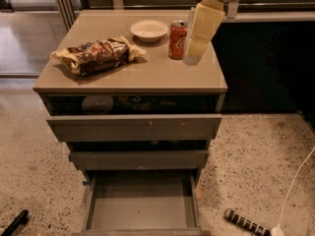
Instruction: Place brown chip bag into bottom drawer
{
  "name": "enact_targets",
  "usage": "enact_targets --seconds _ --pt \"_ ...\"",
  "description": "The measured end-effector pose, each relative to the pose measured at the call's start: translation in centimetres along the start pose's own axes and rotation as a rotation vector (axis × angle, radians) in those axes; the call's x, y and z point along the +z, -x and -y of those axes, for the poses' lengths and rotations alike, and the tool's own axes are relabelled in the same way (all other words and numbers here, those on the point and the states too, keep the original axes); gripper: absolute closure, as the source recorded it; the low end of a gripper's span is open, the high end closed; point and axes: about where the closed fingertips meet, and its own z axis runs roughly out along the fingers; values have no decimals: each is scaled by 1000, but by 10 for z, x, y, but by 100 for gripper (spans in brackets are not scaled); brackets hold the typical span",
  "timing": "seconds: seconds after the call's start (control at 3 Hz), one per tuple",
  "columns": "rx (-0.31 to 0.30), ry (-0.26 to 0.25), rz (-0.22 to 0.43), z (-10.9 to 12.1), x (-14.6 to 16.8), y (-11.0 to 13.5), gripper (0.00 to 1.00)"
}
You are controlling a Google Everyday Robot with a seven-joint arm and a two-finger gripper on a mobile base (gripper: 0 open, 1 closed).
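Observation:
The brown chip bag (pixel 98 55) lies on its side on the left part of the cabinet top (pixel 147 75), with nothing touching it. The bottom drawer (pixel 140 203) is pulled out at floor level, and its grey floor is bare. My gripper (pixel 193 53) hangs from the arm at the top right. Its cream fingers point down over the right rear of the cabinet top, just right of a red soda can (pixel 177 33) and well right of the bag. It holds nothing that I can see.
A white bowl (pixel 149 30) sits behind the bag, left of the can. The two upper drawers (pixel 133 128) (pixel 139 159) stand slightly out, and small items show in the top one. On the floor lie a black ribbed object (pixel 245 222) and a white cable (pixel 295 181).

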Motion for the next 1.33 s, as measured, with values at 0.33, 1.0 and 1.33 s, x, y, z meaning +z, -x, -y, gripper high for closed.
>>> enact_targets --seconds 0.33,1.0,1.33 --pt "-56 25 13 30 34 45 0" --pt "-36 75 91 28 40 42 0" --pt "4 209 283 24 57 39 0"
